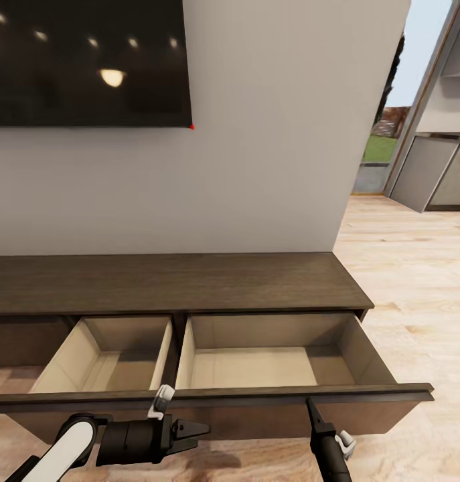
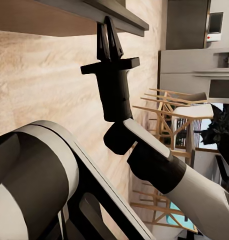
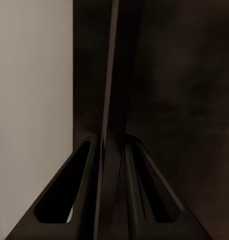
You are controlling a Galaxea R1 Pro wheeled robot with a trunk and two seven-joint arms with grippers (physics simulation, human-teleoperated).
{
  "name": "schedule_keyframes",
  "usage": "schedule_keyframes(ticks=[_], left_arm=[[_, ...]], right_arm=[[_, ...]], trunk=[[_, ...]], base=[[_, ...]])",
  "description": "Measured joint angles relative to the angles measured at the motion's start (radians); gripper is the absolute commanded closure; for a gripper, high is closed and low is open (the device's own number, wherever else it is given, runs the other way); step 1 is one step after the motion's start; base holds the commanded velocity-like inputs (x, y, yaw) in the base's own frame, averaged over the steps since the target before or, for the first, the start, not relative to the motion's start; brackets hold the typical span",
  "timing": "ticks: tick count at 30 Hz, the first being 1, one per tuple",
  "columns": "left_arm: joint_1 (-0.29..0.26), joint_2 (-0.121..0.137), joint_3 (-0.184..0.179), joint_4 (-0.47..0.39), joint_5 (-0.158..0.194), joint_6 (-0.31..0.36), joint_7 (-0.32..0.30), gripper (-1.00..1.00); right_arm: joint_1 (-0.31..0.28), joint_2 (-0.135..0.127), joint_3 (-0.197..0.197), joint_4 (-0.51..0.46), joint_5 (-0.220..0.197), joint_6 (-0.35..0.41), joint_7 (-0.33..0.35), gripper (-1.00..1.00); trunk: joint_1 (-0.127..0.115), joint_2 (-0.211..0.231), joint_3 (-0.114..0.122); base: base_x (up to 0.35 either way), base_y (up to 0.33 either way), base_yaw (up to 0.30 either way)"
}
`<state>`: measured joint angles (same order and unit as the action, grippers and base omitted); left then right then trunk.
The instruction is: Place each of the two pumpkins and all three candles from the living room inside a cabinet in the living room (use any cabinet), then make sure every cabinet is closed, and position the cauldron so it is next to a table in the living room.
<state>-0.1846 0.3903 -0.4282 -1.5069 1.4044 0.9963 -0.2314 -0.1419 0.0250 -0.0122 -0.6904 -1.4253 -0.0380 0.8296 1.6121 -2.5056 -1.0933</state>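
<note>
The long, low dark-brown cabinet point(image 1: 169, 281) stands against the wall with two drawers pulled out side by side. The left drawer point(image 1: 106, 365) and the right drawer point(image 1: 256, 365) show bare beige insides. My right gripper point(image 1: 311, 404) points up at the lip of the right drawer's front, its fingers point(image 2: 108, 35) slightly apart with that edge between them. My left gripper point(image 1: 197, 430) hovers low in front of the drawer fronts and points sideways toward the right arm; its finger gap is unclear. The pumpkins, candles and cauldron are out of view.
A dark television point(image 1: 89, 60) hangs on the wall above the cabinet. Light wood floor point(image 1: 417, 281) stretches to the right toward grey kitchen units point(image 1: 437, 174). Wooden chairs point(image 2: 169, 115) appear in the left wrist view.
</note>
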Motion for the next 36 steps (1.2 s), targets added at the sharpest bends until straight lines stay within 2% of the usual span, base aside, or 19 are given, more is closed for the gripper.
schedule_keyframes(ticks=[7, 8, 16, 31, 36], left_arm=[[0.0, -0.001, 0.0, 0.0, -0.001, 0.0, 0.0, -1.0], [0.0, -0.001, 0.0, 0.0, -0.001, 0.0, 0.0, -1.0], [0.0, -0.002, 0.0, 0.0, -0.001, -0.001, 0.001, -1.0], [0.0, -0.001, 0.0, 0.0, -0.002, -0.001, 0.001, -1.0], [0.0, 0.0, 0.004, 0.0, 0.0, -0.001, 0.001, -1.0]], right_arm=[[0.0, 0.0, 0.0, 0.0, -0.001, 0.0, 0.0, 1.0], [0.0, 0.0, 0.0, 0.0, -0.001, 0.0, 0.0, -1.0], [0.0, 0.001, 0.006, -0.003, 0.008, 0.0, 0.008, -1.0], [0.0, 0.001, 0.008, -0.003, 0.012, 0.006, -0.008, -1.0], [0.0, -0.001, 0.011, -0.006, 0.015, 0.016, -0.055, -1.0]], trunk=[[0.0, 0.0, 0.0], [0.0, 0.0, 0.0], [0.0, 0.0, 0.0], [0.0, 0.0, 0.0], [0.0, 0.0, 0.0]], base=[[0.0, 0.0, 0.0], [0.0, 0.0, 0.0], [-0.057, 0.0, 0.0], [-0.185, 0.0, 0.0], [-0.186, 0.0, 0.0]])
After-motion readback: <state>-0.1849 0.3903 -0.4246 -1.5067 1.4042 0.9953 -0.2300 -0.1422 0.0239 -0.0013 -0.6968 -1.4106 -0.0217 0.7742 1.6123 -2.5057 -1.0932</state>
